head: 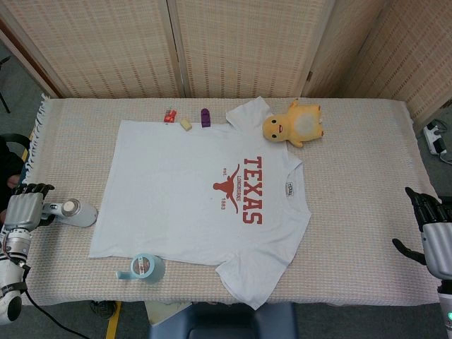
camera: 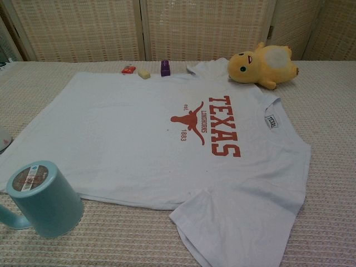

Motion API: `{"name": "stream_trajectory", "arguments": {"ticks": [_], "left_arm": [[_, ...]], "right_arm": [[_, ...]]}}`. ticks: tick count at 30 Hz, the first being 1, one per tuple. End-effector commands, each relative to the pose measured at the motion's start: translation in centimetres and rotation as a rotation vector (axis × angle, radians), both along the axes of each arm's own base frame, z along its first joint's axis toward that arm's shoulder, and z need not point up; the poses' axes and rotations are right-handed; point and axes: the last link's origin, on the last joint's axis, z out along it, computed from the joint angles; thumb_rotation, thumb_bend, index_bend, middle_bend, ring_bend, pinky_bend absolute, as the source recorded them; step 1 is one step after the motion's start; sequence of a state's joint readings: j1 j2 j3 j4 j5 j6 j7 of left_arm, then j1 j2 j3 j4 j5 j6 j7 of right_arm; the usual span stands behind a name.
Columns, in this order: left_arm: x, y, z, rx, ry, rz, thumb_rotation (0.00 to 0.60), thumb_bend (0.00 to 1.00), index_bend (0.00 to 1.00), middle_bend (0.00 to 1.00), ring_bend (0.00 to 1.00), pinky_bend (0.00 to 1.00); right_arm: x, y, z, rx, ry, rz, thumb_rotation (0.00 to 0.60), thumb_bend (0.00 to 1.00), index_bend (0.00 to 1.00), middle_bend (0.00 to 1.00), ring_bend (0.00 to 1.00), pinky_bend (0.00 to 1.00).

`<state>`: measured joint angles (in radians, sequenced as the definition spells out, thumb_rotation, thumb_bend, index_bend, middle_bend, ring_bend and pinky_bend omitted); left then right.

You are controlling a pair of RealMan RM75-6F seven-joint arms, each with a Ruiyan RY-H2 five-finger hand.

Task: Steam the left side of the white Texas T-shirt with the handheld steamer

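The white Texas T-shirt [head: 198, 191] [camera: 167, 139] lies flat across the middle of the table, red print facing up. The white handheld steamer [head: 74, 210] lies on the cloth just left of the shirt's left edge; in the chest view only a sliver of this steamer [camera: 2, 139] shows. My left hand [head: 21, 208] sits at the steamer's handle end with its fingers apart, and I cannot tell whether they touch the handle. My right hand [head: 432, 234] hovers at the table's right edge, fingers spread, holding nothing. Neither hand shows in the chest view.
A light blue mug [head: 143, 267] [camera: 41, 197] stands by the shirt's front left corner. A yellow plush toy [head: 293, 123] [camera: 261, 64] lies at the shirt's far right. Small red [head: 169, 116], beige [head: 186, 124] and purple [head: 205, 117] items sit along the far edge.
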<state>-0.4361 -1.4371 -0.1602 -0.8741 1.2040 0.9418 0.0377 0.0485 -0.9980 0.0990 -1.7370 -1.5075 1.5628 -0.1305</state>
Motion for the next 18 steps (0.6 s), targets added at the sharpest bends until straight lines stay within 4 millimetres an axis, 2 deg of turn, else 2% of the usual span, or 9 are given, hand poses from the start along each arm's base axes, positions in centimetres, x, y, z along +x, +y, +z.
{"name": "stream_trajectory", "arguments": {"ticks": [1,6,9,13,18], "left_arm": [[0.1,0.9,-0.5,0.005,-0.008,0.003,0.600,0.37,0.34,0.33,0.24,0.18],[0.0,1.3,-1.2,-0.005,-0.021,0.002,0.600,0.41,0.48,0.47,0.35,0.24],[0.1,1.2,-1.9,-0.020,-0.051,0.003,0.600,0.42,0.59,0.56,0.43,0.35],[0.4,1.1,-2.7,-0.027,-0.102,-0.019,0.600,0.41,0.68,0.66,0.52,0.48],[1.1,1.1,-3.6,-0.027,-0.179,-0.052,0.600,0.40,0.79,0.81,0.66,0.63]], "right_arm": [[0.0,0.1,-0.1,0.002,0.000,-0.004,0.600,0.08,0.00,0.16,0.15,0.27],[-0.1,0.1,-0.3,0.005,-0.005,-0.012,0.600,0.08,0.00,0.16,0.15,0.27],[-0.2,0.0,-0.4,0.013,-0.005,-0.016,0.600,0.08,0.00,0.16,0.15,0.27],[-0.2,-0.2,-0.9,0.031,-0.012,-0.020,0.600,0.08,0.00,0.16,0.15,0.28],[-0.7,-0.2,-3.0,0.135,-0.019,-0.048,0.600,0.08,0.00,0.17,0.16,0.29]]}}
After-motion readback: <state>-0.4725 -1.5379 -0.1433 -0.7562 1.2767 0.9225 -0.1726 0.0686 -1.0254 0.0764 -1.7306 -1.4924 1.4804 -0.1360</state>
